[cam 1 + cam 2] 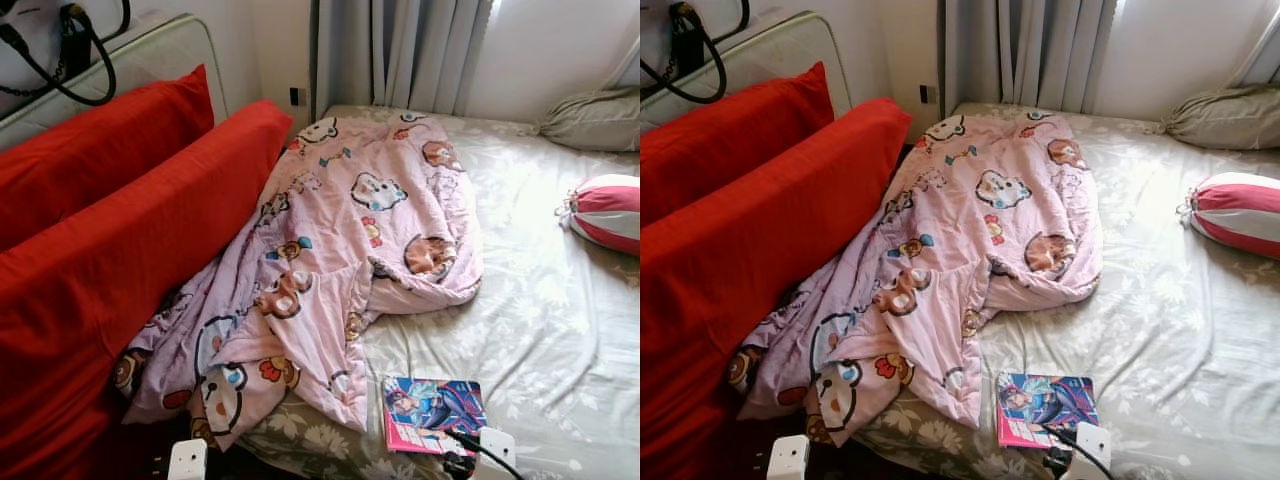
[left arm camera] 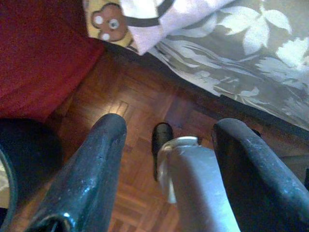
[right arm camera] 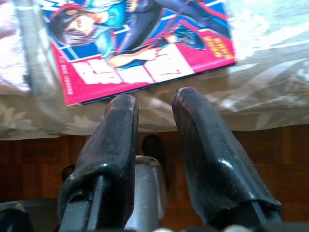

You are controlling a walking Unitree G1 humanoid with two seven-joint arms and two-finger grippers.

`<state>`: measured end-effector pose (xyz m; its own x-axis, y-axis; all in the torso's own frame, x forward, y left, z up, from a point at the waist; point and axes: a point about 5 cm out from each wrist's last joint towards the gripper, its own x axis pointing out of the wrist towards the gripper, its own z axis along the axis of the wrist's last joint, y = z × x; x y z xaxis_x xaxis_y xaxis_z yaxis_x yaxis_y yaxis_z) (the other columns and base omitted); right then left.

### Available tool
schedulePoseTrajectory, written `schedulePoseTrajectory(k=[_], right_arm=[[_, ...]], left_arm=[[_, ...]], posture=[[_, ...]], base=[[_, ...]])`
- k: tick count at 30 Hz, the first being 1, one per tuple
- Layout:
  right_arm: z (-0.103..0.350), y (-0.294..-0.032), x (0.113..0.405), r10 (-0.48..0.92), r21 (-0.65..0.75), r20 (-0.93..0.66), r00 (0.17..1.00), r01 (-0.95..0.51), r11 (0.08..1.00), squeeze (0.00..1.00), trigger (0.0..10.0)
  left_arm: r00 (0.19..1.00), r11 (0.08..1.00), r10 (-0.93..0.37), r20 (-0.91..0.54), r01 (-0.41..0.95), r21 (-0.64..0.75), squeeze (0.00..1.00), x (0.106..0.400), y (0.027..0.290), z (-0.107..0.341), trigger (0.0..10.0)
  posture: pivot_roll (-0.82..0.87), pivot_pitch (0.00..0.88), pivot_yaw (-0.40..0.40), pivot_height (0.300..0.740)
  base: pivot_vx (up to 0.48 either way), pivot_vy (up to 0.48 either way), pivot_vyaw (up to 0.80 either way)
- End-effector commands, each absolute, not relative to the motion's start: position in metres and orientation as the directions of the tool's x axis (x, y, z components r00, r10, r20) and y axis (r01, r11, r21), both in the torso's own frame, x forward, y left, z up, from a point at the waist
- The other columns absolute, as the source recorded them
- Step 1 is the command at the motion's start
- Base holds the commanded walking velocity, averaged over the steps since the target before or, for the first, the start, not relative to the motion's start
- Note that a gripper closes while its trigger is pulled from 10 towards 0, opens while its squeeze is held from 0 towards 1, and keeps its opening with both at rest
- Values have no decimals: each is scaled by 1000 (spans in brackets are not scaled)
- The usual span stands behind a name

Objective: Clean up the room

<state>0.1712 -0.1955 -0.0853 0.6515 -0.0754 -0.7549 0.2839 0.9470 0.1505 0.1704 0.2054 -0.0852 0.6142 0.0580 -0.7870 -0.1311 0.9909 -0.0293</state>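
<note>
Left eye view. From my station I see the bed [image 1: 560, 330] with a pink quilt [image 1: 340, 250] crumpled along its left side, running from the far edge to the near left corner. A book [image 1: 432, 412] lies flat at the bed's near edge, just right of the quilt's hem. Two red cushions [image 1: 130, 220] lean beyond the left edge; a striped bolster [image 1: 608, 212] sits at the right edge and a grey pillow [image 1: 598, 120] at the far right corner. The right arm's white wrist shows just beside the book's near right corner.

Right eye view. The scene is the same; it adds nothing the left eye lacks.

Left wrist view. The left gripper [image 2: 169, 145] hangs over the wood floor [image 2: 140, 130] off the near left corner, fingers spread wide and holding nothing. The quilt's hem and the bed's edge lie ahead of it.

Right wrist view. The right gripper [image 3: 154, 108] has its fingers slightly parted and empty, their tips just short of the book's near long edge. The book's long axis runs across the fingers, along the bed's edge. I judge the right arm far the nearer for lifting it.
</note>
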Motion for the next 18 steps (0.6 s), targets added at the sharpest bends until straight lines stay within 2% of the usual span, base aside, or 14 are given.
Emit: schedulePoseTrajectory(k=[1, 8, 18], right_arm=[[-86, -199, 169, -84, 146, -761, 644, 296, 944, 0, 10000], [-86, -199, 168, -83, 146, -760, 645, 295, 944, 0, 10000], [-87, -200, 166, -82, 144, -764, 640, 293, 945, 0, 10000]], left_arm=[[604, 990, 54, -795, -134, -35, 0, 167, 205, -87, 10000], [605, 990, 55, -795, -135, -35, 0, 166, 205, -87, 10000], [604, 991, 49, -796, -128, -36, 0, 166, 204, -88, 10000]], posture=[[26, 85, 0, 740], [24, 86, -1, 740], [25, 85, -4, 740]], base=[[0, -472, 0], [0, -444, 0], [0, 0, 0]])
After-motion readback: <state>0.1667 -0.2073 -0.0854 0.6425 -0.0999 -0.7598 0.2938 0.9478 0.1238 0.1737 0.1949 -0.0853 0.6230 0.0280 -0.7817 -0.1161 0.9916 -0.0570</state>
